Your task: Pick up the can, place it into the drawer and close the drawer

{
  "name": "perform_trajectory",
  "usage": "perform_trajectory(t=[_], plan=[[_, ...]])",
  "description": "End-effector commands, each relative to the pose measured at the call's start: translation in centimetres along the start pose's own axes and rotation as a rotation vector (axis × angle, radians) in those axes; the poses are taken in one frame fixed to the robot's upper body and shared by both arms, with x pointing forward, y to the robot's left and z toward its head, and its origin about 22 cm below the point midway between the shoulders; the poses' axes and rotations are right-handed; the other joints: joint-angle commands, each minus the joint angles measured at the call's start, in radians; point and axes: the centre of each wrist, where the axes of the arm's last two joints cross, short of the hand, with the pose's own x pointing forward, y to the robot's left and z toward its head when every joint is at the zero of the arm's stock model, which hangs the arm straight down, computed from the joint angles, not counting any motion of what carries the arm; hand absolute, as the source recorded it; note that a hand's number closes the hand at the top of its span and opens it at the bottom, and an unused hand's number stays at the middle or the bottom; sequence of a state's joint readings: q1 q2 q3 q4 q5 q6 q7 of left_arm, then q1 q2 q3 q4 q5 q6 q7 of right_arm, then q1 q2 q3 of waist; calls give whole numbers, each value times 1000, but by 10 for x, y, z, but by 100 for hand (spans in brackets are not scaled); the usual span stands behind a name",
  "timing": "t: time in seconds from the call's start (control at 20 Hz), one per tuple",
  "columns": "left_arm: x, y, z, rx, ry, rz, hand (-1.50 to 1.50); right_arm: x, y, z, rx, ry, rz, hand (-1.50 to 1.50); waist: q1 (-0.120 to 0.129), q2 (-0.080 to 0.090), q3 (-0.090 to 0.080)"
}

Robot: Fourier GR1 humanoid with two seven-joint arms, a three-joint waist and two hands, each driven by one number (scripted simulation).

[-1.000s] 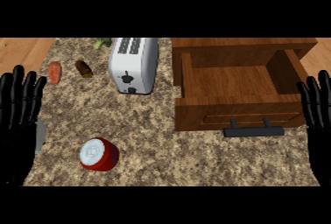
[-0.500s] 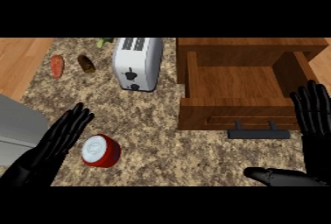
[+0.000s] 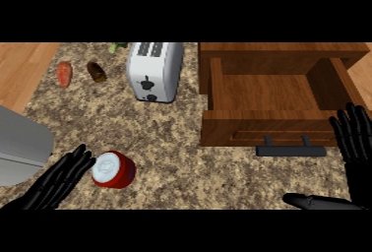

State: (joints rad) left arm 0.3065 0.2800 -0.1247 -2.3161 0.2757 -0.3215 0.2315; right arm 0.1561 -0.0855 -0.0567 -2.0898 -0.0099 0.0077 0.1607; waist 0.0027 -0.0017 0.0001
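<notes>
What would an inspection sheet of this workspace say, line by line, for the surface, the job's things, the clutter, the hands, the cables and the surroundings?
Surface: speckled stone counter, with wood floor at the far left.
Job's things: red can lies on the counter at front left; wooden drawer stands open, nothing seen inside, with its black handle facing the front.
Clutter: white toaster, carrot, a brown item and something green at the far edge.
Hands: left hand open, fingers straight beside the can; right hand open near the drawer's right front.
Cables: nothing seen.
Surroundings: grey appliance at the left edge.
</notes>
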Motion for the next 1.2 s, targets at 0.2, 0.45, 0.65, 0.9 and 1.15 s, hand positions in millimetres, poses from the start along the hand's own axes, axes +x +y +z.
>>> perform_trajectory(t=[0.2, 0.45, 0.65, 0.9, 1.15], plan=[[17, 19, 11, 41, 41, 22, -150, -3, -15, 15, -10, -2, -1, -150, -2, 0, 0], [-19, 36, -11, 99, 74, 35, -150, 1, -24, 17, 1, -6, 8, -150, -8, 1, 0], [-27, 24, -4, 69, 79, 51, -150, -17, -17, 25, 2, -2, 2, -150, -4, 1, 0], [-55, 11, 11, 60, 100, 32, -150, -18, -32, 33, -16, -2, 1, -150, -2, 0, 0], [-67, 25, -3, 68, 99, 27, -150, -7, -25, 23, -14, 1, 15, -150, -3, 1, 0]])
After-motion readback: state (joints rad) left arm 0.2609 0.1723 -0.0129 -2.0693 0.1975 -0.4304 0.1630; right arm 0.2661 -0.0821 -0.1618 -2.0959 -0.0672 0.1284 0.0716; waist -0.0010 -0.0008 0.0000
